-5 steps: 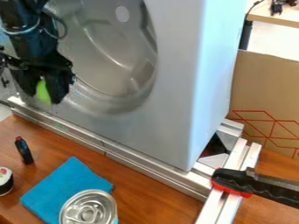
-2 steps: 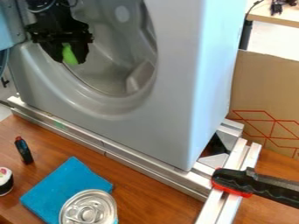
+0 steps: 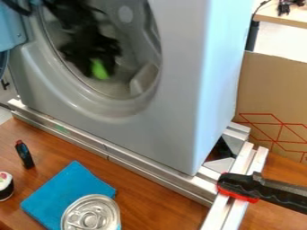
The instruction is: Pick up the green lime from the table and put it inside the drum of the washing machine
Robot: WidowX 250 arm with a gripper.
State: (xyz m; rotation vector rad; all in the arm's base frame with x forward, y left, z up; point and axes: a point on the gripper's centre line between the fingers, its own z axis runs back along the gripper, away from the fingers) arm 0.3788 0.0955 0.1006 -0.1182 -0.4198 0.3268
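A bright green object (image 3: 99, 68) was in the grasp of the black tool (image 3: 101, 73), held between its two fingers, with its lower end showing at their tips. Both were at the round opening of a grey appliance housing (image 3: 175, 112), at the upper left of the view, and the dark arm (image 3: 75, 15) extended down to them from the top edge. A pale blue panel (image 3: 9, 27) stood at the far upper left. A metal rail (image 3: 129, 160) ran along the foot of the housing's front, meeting pale metal bars (image 3: 243, 164) at its right end, where a black and red clamp handle (image 3: 240, 186) lay across them. On the wooden surface (image 3: 153, 197) before the rail, a small dark bottle (image 3: 24, 155) with a red top stood near a folded blue cloth (image 3: 66, 188). A silver-topped can (image 3: 90, 216) hid part of the cloth's lower edge, and a white and black container (image 3: 5, 185) sat at the left edge. Cardboard (image 3: 273, 96) with red lines stood right of the housing.
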